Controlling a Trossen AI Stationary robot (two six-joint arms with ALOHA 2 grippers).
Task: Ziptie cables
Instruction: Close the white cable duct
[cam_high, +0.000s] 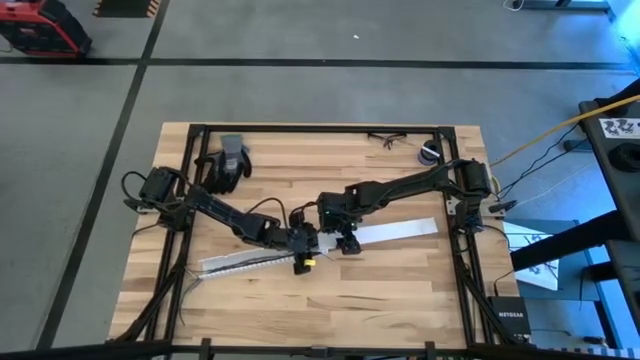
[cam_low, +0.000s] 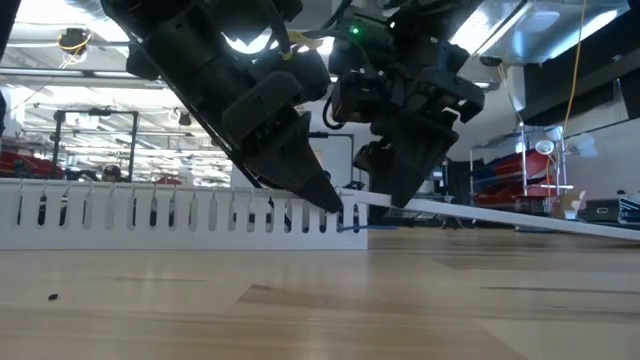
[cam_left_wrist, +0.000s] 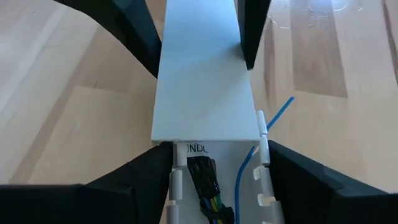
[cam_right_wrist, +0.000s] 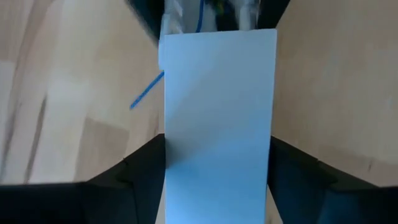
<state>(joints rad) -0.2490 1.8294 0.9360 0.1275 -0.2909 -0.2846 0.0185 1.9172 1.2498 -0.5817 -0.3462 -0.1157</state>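
Observation:
A long white slotted channel (cam_high: 245, 262) lies on the wooden table, and its flat white cover (cam_high: 400, 230) runs on from it toward the right. The cables (cam_left_wrist: 204, 186), dark wires with a thin blue one (cam_left_wrist: 244, 171), lie inside the channel's open end. My left gripper (cam_high: 303, 255) straddles that end of the channel (cam_left_wrist: 217, 205). My right gripper (cam_high: 347, 243) straddles the cover (cam_right_wrist: 217, 124) just beyond it. The two grippers face each other closely (cam_low: 330, 200) (cam_low: 400, 195). My left gripper pinches the channel's two slotted side walls (cam_left_wrist: 264, 158) between its fingers, at the end where the cover begins. The fingers slant down from the left and lie across the channel, which rests on the table. My right gripper pinches the cover's two long edges (cam_right_wrist: 271, 149) between its fingers, near the cover's channel end. The fingers come steeply from above and lie across the strip. That end sits level with the channel's top (cam_low: 355, 197), and the cover slopes away to the right.
A grey and black glove (cam_high: 230, 160) lies at the far left of the table. Glasses (cam_high: 388, 140) and a small roll (cam_high: 430, 152) lie at the far right. The near half of the table (cam_high: 330, 310) is bare wood.

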